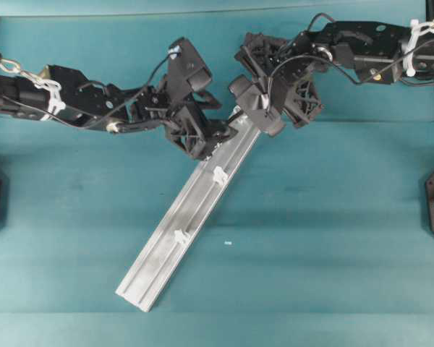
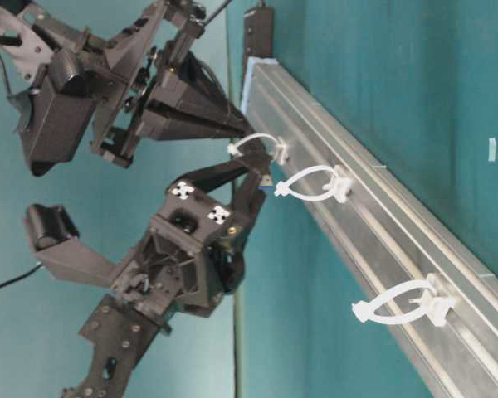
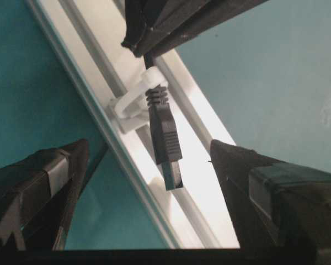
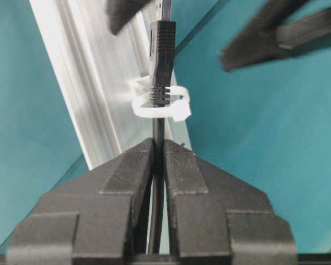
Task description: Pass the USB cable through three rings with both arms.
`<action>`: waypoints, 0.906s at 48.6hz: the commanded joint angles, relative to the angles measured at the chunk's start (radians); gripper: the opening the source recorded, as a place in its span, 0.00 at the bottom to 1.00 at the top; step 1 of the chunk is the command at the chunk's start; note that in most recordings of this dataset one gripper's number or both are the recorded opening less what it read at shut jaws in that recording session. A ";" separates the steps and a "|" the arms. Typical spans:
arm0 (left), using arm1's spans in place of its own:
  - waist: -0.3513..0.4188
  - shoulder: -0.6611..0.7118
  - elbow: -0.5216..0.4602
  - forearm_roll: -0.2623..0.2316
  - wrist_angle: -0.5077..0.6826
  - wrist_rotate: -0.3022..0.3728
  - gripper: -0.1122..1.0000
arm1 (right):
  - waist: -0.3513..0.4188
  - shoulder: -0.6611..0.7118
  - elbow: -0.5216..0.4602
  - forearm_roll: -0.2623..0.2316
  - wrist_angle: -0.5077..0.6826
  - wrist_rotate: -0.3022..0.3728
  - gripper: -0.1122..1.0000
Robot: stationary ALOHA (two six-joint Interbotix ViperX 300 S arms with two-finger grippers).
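White translucent plastic forms the three rings, which stand spaced along a silver rail (image 1: 192, 217) lying slantwise on the teal table (image 1: 333, 260). The right gripper (image 4: 159, 152) is clamped on the USB cable (image 4: 157, 204) just behind the first ring (image 4: 160, 106), a hold that appears chosen to keep the short free end stiff and aimed along the rail. The plug (image 3: 166, 141) has cleared that ring and projects beyond it; only its ribbed collar sits at the loop. The left gripper (image 3: 146, 165) has both fingers spread wide, one on each side of the plug and touching nothing, evidently placed to take the plug over on the far side. The second ring (image 1: 220, 174) and third ring (image 1: 181, 236) hold nothing. The next step is judged to be closing the left fingers on the plug before the right releases
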 commanded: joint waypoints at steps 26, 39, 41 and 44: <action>-0.014 0.021 -0.049 0.003 -0.043 0.014 0.63 | 0.005 0.005 -0.011 0.005 -0.006 -0.009 0.19; -0.044 0.035 -0.037 0.005 -0.040 0.015 0.20 | 0.005 0.005 -0.011 0.005 -0.006 -0.009 0.19; -0.044 0.035 -0.037 0.005 -0.038 0.014 0.20 | 0.005 0.005 -0.011 0.005 -0.006 -0.009 0.19; -0.044 0.035 -0.038 0.005 -0.038 0.014 0.20 | 0.005 0.005 -0.011 0.005 -0.008 -0.009 0.19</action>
